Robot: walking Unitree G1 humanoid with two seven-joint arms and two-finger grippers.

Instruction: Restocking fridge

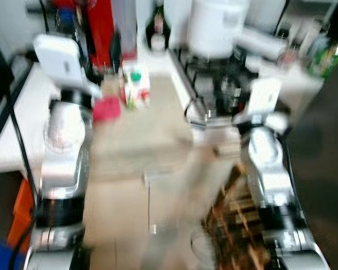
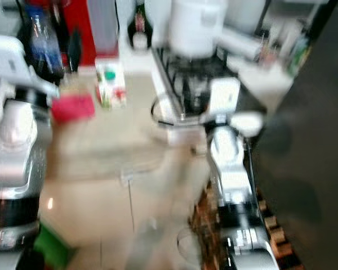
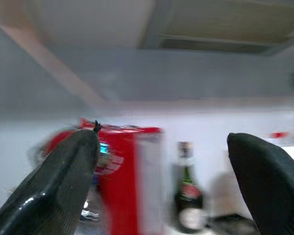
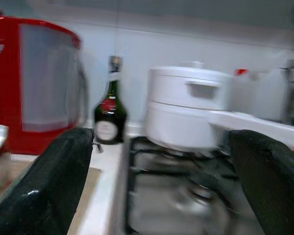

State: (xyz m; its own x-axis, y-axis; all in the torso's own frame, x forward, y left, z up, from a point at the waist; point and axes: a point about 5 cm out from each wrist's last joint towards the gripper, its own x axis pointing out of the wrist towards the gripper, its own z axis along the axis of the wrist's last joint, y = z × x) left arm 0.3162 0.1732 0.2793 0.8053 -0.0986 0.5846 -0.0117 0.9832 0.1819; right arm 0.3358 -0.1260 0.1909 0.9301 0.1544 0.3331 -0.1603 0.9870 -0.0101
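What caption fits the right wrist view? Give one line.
Open right gripper faces a white pot on the stove, dark bottle beside.

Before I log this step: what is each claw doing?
Left claw: open, holding nothing.
Right claw: open, holding nothing.

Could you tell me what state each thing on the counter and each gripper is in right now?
left gripper: open, holding nothing, raised toward the back wall.
right gripper: open, holding nothing, aimed at the stove.
white pot: lid on, sitting on the stove.
dark bottle: upright by the wall.
carton: upright on the counter.
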